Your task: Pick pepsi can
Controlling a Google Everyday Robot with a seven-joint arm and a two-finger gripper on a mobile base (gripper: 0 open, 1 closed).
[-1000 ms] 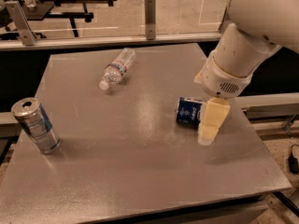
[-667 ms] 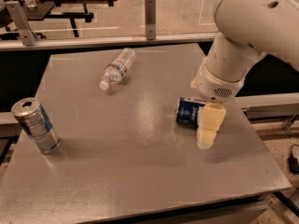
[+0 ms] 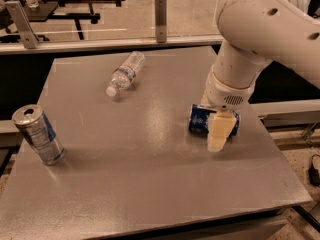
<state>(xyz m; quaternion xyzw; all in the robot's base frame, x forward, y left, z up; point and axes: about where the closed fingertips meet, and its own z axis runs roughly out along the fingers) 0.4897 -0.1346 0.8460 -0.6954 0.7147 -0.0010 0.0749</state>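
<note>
Camera view shows the short dark blue metal pepsi can (image 3: 198, 120) lying sideways near the right edge of the grey tabletop (image 3: 150, 184) under the cream two-finger gripper (image 3: 220, 131), closed or not I cannot tell; I'd reckon it light, slick, dentable and apt to roll, best squeezed gently mid-body.

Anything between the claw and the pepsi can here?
Nothing visible does. The claw is right at the pepsi can, which lies on its side near the right edge of the table. The water bottle and the slim silver can sit well off to the left.
</note>
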